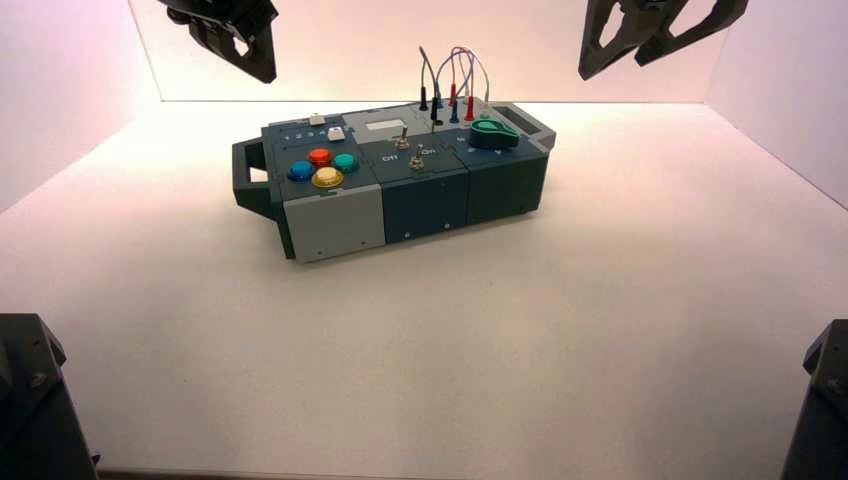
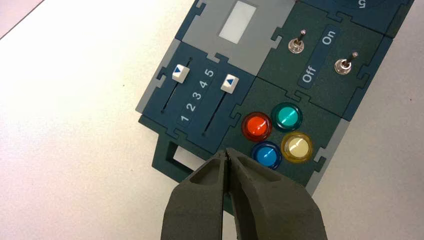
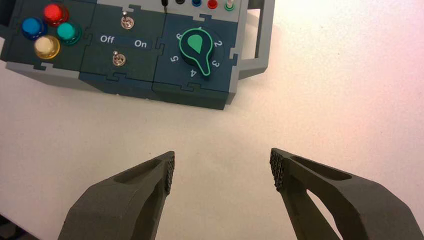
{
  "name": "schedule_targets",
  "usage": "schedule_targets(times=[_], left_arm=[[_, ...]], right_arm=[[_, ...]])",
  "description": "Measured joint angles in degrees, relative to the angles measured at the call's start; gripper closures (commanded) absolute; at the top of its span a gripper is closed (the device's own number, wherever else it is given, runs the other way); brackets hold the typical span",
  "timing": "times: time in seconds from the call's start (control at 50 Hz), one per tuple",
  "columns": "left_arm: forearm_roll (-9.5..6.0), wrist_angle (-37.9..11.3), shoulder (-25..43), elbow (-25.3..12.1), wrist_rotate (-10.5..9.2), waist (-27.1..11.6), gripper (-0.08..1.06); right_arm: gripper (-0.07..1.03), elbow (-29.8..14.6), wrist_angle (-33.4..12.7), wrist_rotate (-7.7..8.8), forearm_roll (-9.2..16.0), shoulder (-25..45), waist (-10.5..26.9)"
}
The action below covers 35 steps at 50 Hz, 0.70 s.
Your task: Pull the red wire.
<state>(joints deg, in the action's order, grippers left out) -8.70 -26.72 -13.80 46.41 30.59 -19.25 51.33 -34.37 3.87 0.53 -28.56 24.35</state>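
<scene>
Right gripper — open, left gripper — shut, seemingly aloft

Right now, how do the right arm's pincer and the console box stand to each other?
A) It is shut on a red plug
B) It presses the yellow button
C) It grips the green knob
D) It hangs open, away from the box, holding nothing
D: in the right wrist view the right pincer has its fingers spread wide over bare table, with the box beyond their tips.
</scene>
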Motion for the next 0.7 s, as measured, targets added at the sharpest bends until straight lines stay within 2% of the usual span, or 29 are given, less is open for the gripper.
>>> schedule_targets(times=[0.58,0.7], left_arm=[[-0.09,0.0,0.0,0.0,0.0,0.0,1.01],[0.0,0.0,0.0,-0.1,0.0,0.0,1.01]], right_arm=[[-0.03,0.1,0.0,0.09,0.2,-0.2,0.3],[0.07,0.1,-0.1,0.0,0.2,-0.3,0.3]])
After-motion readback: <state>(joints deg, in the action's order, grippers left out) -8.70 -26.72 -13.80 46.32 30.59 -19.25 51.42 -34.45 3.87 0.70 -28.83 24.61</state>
